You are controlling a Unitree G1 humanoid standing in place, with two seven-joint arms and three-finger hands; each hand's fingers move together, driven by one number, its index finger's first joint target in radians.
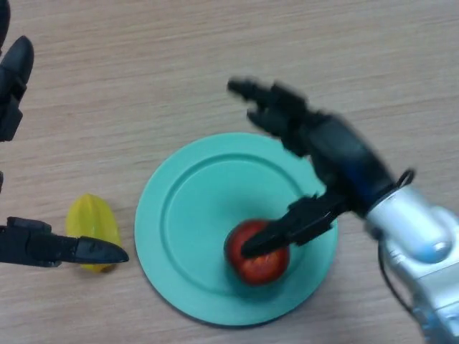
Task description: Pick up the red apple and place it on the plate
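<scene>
The red apple [262,269] rests on the teal plate [190,215], in its near right part. My right hand [336,154] hovers over the plate's right side, open. Its fingers [269,107] stretch out past the plate's far rim, well away from the apple. Its thumb [290,228] lies across the top of the apple; whether it touches cannot be told. My left hand [43,246] shows at the left edge, open, with nothing in it.
A yellow fruit-like object [90,215] lies on the wooden table [143,86] just left of the plate, partly under the left hand's thumb. The plate sits close to the table's near side.
</scene>
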